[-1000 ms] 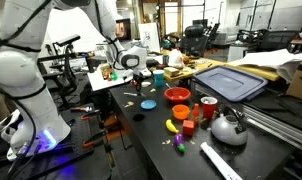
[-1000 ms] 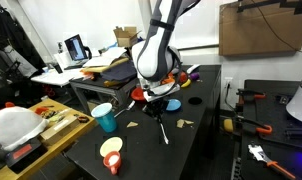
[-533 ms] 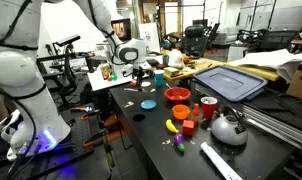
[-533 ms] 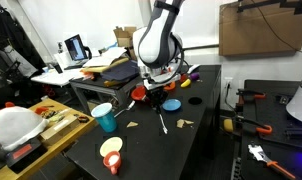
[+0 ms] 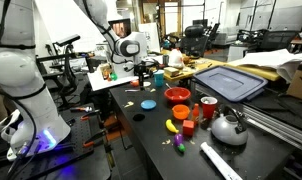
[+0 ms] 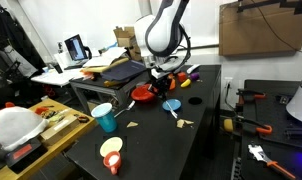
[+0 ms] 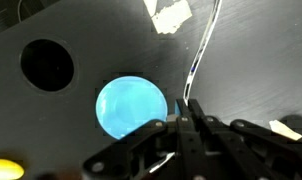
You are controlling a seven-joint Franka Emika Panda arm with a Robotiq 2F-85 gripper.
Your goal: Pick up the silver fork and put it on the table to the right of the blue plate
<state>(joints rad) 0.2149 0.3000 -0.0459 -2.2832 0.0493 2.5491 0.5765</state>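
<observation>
We see Robotiq gripper (image 7: 187, 112) pinched narrow on thin pale silver metal fork (image 7: 204, 42), held near one end, rest jutting out beside small round bright blue plate (image 7: 131, 107). Fork seems lifted off matte black table (image 7: 251, 70). We judge fork light, stiff, slick; end grip may pivot, mid-handle safer

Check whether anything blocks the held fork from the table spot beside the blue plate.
Nothing visible does. In the wrist view the gripper holds the silver fork right beside the blue plate, with bare table under it. Only a tan scrap lies near the fork's far end.
</observation>
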